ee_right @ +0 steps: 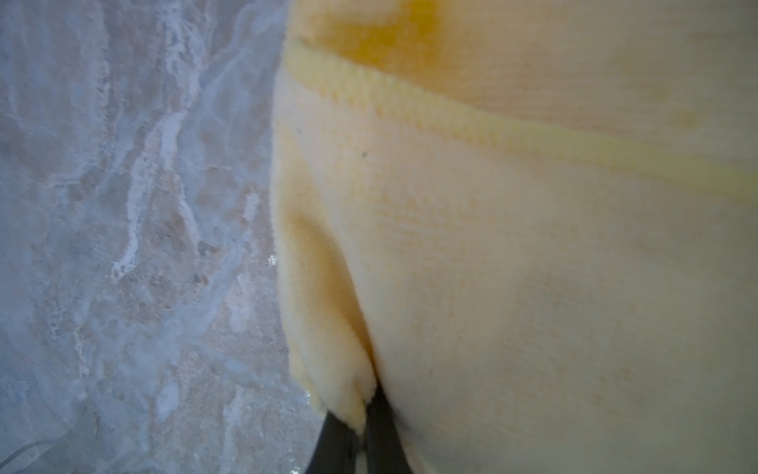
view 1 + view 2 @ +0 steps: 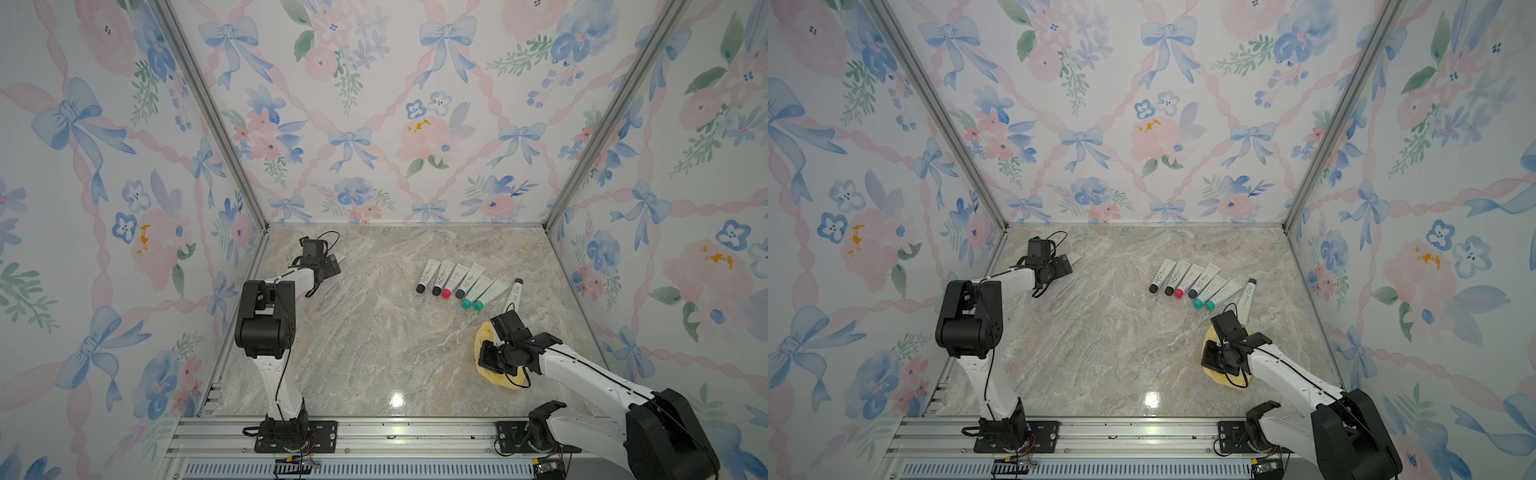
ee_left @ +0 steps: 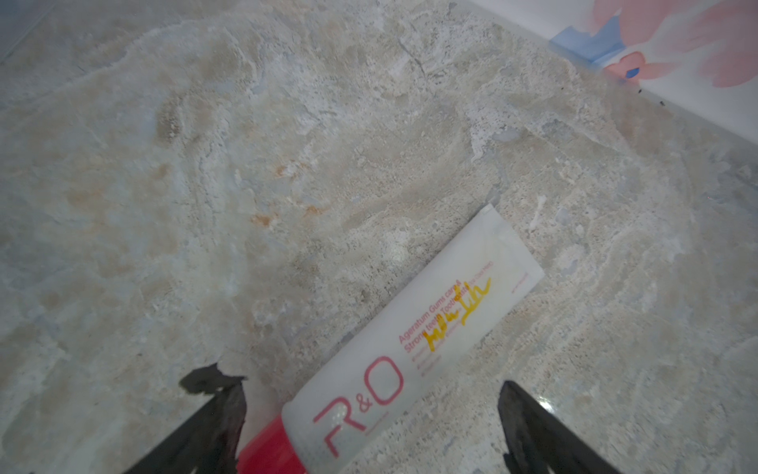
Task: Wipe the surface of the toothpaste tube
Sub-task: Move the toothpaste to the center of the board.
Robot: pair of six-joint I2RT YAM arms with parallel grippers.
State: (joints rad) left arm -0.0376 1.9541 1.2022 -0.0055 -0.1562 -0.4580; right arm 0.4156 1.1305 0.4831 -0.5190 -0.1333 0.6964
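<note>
A white toothpaste tube (image 3: 414, 340) with a red cap (image 3: 266, 447) and a yellow scribble on its print lies flat on the marble. It rests between the spread fingers of my left gripper (image 3: 361, 379), which is open and touches nothing. In both top views only the tube's flat end (image 2: 340, 257) (image 2: 1074, 257) pokes out past the left gripper (image 2: 332, 264) (image 2: 1065, 264) at the back left. My right gripper (image 1: 369, 410) (image 2: 488, 358) is shut on a fold of a yellow cloth (image 1: 512, 246) (image 2: 512, 380) at the front right.
Several more tubes (image 2: 457, 282) lie in a row on the marble right of centre, with a single tube (image 2: 514, 293) beside them, just behind the right wrist. Floral walls close off the back and both sides. An aluminium rail (image 2: 395, 432) runs along the front.
</note>
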